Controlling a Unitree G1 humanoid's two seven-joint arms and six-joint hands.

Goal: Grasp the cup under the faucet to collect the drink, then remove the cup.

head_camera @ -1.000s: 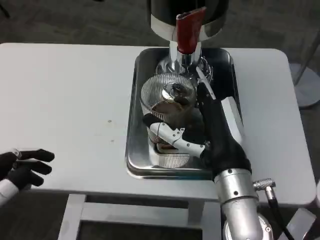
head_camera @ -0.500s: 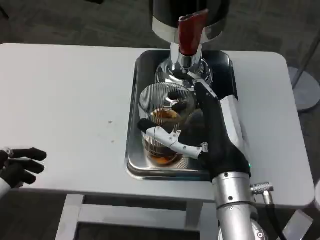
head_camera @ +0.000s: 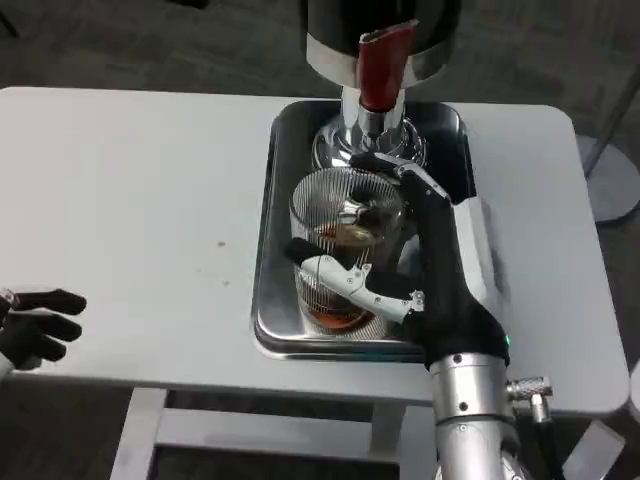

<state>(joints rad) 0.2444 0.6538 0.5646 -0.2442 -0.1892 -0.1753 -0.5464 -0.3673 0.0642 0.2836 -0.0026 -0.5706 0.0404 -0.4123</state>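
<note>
My right robot hand (head_camera: 420, 275) was clamped around the cup (head_camera: 345, 245), thumb across its near side and fingers (head_camera: 400, 170) wrapped over the far side. The ribbed clear cup sat in the metal tray (head_camera: 268, 240), just in front of the faucet (head_camera: 378, 115), with brown drink pooled in its lower part. By my reckoning the collecting was done and the removing was the step in hand. To do it well I needed to keep the cup upright, hold the squeeze even, and draw it toward me and up over the tray's near rim without tipping, since the liquid would slosh easily.

The dispenser (head_camera: 380, 30) with its red lever (head_camera: 385, 65) stood right behind the cup, so any lift had to clear the spout first. The tray's raised rim lay between the cup and the open white desk (head_camera: 130, 200). My left robot hand (head_camera: 35, 325) hung at the desk's near left edge, fingers open and extended and holding nothing, well apart from the tray.
</note>
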